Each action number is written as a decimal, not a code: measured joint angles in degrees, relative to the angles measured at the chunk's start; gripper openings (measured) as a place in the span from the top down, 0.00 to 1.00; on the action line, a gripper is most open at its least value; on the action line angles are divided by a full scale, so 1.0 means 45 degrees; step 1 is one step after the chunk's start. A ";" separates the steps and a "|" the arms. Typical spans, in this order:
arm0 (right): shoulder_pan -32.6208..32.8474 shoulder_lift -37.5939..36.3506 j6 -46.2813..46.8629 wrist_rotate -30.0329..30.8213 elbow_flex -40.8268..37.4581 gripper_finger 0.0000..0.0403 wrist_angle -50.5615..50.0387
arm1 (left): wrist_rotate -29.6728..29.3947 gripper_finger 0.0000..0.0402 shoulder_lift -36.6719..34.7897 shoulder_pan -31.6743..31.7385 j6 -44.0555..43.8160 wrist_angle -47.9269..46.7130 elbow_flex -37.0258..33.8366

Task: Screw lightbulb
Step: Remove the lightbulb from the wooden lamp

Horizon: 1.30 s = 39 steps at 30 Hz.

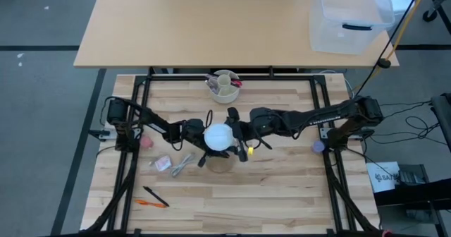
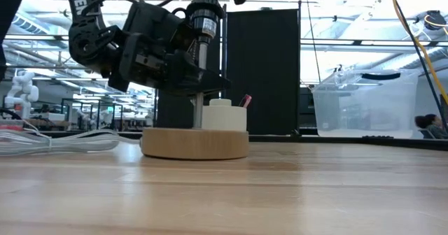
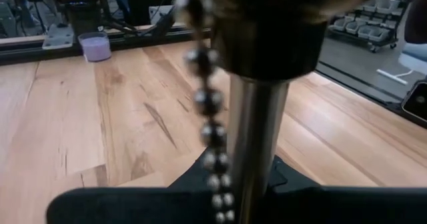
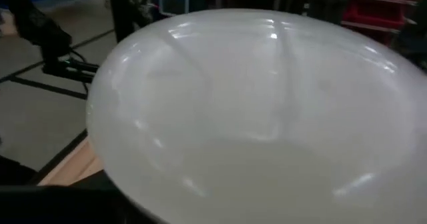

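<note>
Filling my right wrist view, the bulb (image 4: 253, 111) is sitting atop the lamp (image 2: 199, 74) at mid-desk (image 1: 282, 187), apparently for threading in. My right claw (image 1: 236, 135) is right by it, part open near the dome. My left claw (image 1: 197, 135) is clamping the lamp's post (image 3: 250, 151), probably steadying it.

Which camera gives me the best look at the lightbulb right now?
The high view: the whole white lightbulb shows between both arms, above the lamp base. The right wrist view fills with its dome, too close for context. The low and left wrist views show the lamp stem, not the bulb.
</note>
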 joint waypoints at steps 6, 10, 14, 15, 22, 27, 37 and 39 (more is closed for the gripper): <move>0.0208 -0.0365 0.0321 0.1559 -0.0010 0.26 -0.1001 | -0.0420 0.94 0.0034 -0.0015 -0.0242 0.0109 0.0013; 0.0440 -0.0644 0.0331 0.2739 -0.0019 0.26 -0.1501 | -0.0667 0.94 0.0039 -0.0024 -0.0273 0.0116 0.0008; 0.0555 -0.1119 0.1117 0.2932 -0.0019 0.26 -0.2548 | -0.0888 0.94 0.0048 -0.0015 -0.0307 0.0207 0.0008; 0.0638 -0.1209 0.1347 0.3173 -0.0019 0.26 -0.2852 | -0.0897 0.94 0.0048 -0.0015 -0.0315 0.0265 0.0003; 0.1406 -0.1278 0.3360 0.4515 -0.0044 0.26 -0.4429 | -0.1943 0.94 0.0068 -0.0015 -0.0656 0.0722 -0.0002; 0.2125 -0.0913 0.3907 0.6769 -0.0295 0.26 -0.3468 | -0.3156 0.94 0.0068 -0.0034 -0.0897 0.0792 -0.0002; 0.2221 0.0635 0.3572 0.9905 -0.0306 0.26 -0.1098 | -0.4987 0.94 0.0068 -0.0039 -0.1354 0.0880 -0.0002; 0.2127 0.0930 0.3300 1.0418 -0.0306 0.26 -0.0506 | -0.5007 0.94 0.0068 -0.0039 -0.1352 0.0881 -0.0002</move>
